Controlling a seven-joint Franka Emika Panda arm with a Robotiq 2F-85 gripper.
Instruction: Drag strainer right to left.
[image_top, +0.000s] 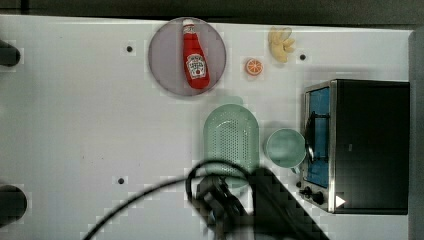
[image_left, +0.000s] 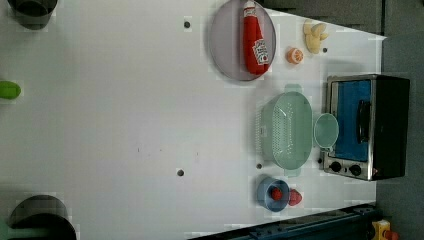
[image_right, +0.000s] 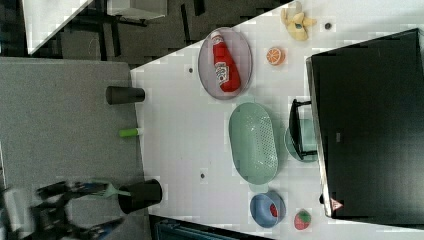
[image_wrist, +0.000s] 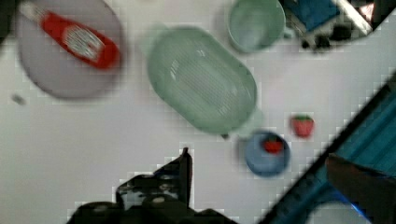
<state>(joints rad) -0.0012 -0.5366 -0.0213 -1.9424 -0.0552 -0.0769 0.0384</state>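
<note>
White tabletop (image_top: 90, 125) spreads across the scene, with small dark holes dotted over it. Near the middle of the top view lies the strainer (image_top: 231, 137), a pale mint-green oval with a patch of small holes in its floor, resting flat on the table. Just beside it on the top view's right stands a round mint-green cup (image_top: 285, 147), close to the strainer's rim, though contact cannot be told. Beyond the cup on that same side sits a toaster oven (image_top: 367, 145) with a blue-tinted door and dark knobs. Above the strainer in the top view lies a grey plate (image_top: 165, 60) with a red ketchup bottle (image_top: 194, 57) on it; an orange slice (image_top: 254, 66) and a bunch of bananas (image_top: 281, 44) lie to the top view's right of the plate. In the left view a blue bowl (image_left: 265, 192) holding a red piece sits below the strainer, with a strawberry (image_left: 295, 197) just beside it. The gripper (image_wrist: 187, 156) hangs above the blue bowl near the strainer's end, apart from it; its fingers are spread nearly as wide as they go and hold nothing. The dark arm (image_top: 260, 210) and a looped cable (image_top: 190, 182) overlap the strainer's lower end in the top view.
</note>
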